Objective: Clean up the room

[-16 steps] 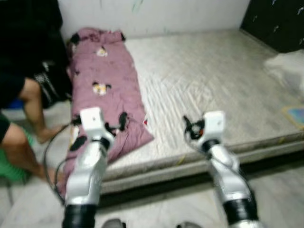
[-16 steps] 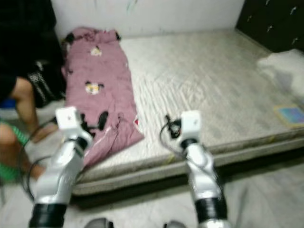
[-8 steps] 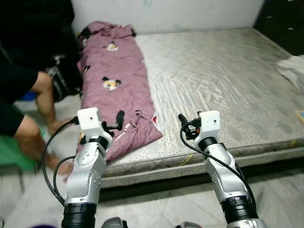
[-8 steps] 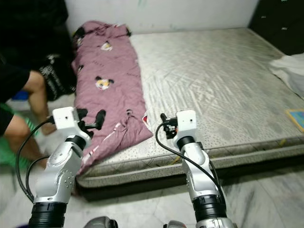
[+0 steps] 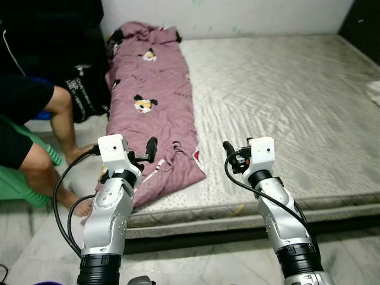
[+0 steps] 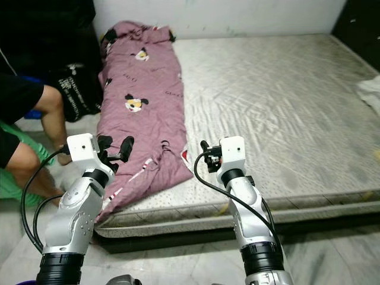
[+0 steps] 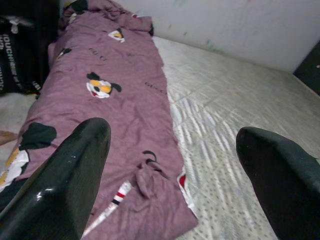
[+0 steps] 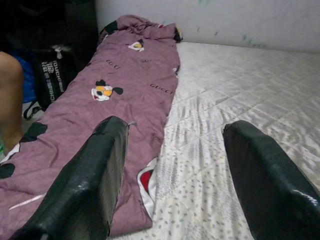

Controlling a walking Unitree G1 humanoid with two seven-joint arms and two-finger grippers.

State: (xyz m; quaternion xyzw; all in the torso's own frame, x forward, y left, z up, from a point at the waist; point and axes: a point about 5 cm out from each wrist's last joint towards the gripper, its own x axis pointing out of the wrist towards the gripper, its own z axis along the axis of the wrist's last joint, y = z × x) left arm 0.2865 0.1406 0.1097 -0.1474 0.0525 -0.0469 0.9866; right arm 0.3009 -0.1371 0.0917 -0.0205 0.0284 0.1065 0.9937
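Left eye view: at the far left a seated person's bare leg [image 5: 56, 127] is seen on the floor beside the bed, with a black bag [image 5: 83, 98] bearing white lettering, too small to be read, just behind it. Next to these, a mauve quilt [image 5: 151, 101] is laid along the left edge of a bare mattress [image 5: 285, 101], its long axis running from the near edge up to the far left corner by the white wall. The fabric is soft and creased, printed with cartoon mouse heads and small dark "GUCCI" wordmarks, legible in the right wrist view; its near end is bunched and hangs slightly over the mattress's near left corner. The mattress surface is pale grey, quilted and dotted.

The left gripper [image 5: 149, 148] is held above the quilt's near end, its fingers [image 7: 70, 175] spread apart and holding nothing. Further right, the right gripper [image 5: 228, 151] is held over the bare mattress near its near edge, just beside the quilt; its fingers [image 8: 90, 180] are likewise spread wide with nothing between them.
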